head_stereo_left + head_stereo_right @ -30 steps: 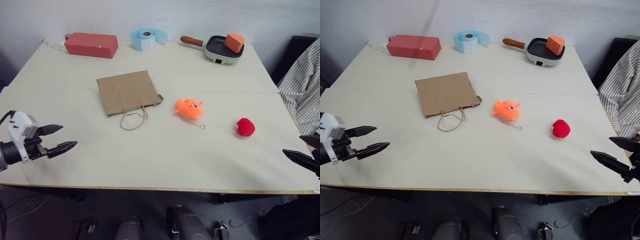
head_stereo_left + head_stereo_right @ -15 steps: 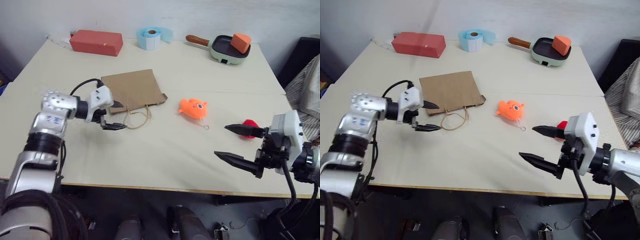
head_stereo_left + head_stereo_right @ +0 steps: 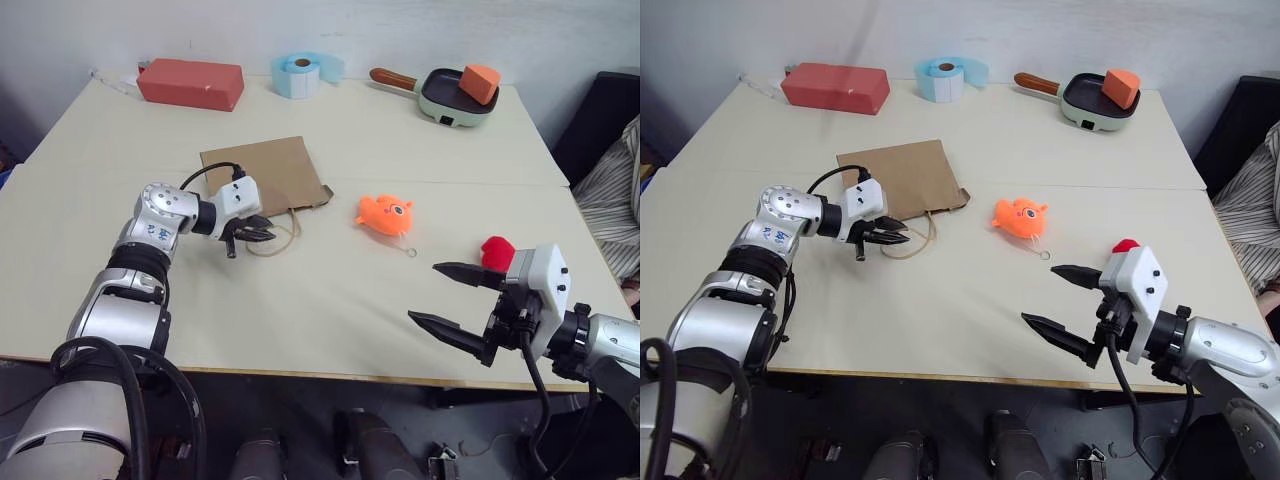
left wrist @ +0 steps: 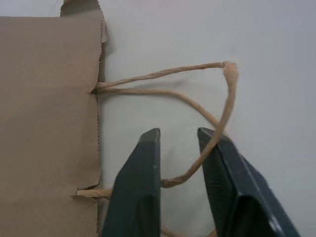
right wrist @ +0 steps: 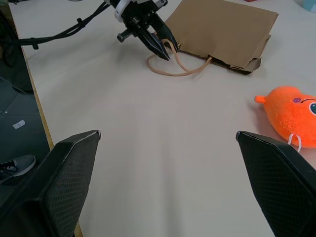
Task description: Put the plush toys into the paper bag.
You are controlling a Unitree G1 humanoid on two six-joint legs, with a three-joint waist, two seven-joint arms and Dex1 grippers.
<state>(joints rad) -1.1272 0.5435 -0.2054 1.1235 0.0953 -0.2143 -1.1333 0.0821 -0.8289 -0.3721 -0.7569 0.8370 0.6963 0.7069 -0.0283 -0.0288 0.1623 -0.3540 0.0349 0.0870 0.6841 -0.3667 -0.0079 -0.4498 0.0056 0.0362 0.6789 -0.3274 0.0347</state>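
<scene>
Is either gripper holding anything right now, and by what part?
Left gripper is closing around the paper bag's cord handle; a firm grip cannot be told. Right gripper is open, holding nothing.

You have no readable text anywhere. The left arm's silver forearm cover point(image 3: 147, 230) carries small blue markings, too small to make out. The red box point(image 3: 191, 83), the blue tape roll point(image 3: 297, 76) and the paper bag point(image 3: 255, 175) show no print or label.
</scene>
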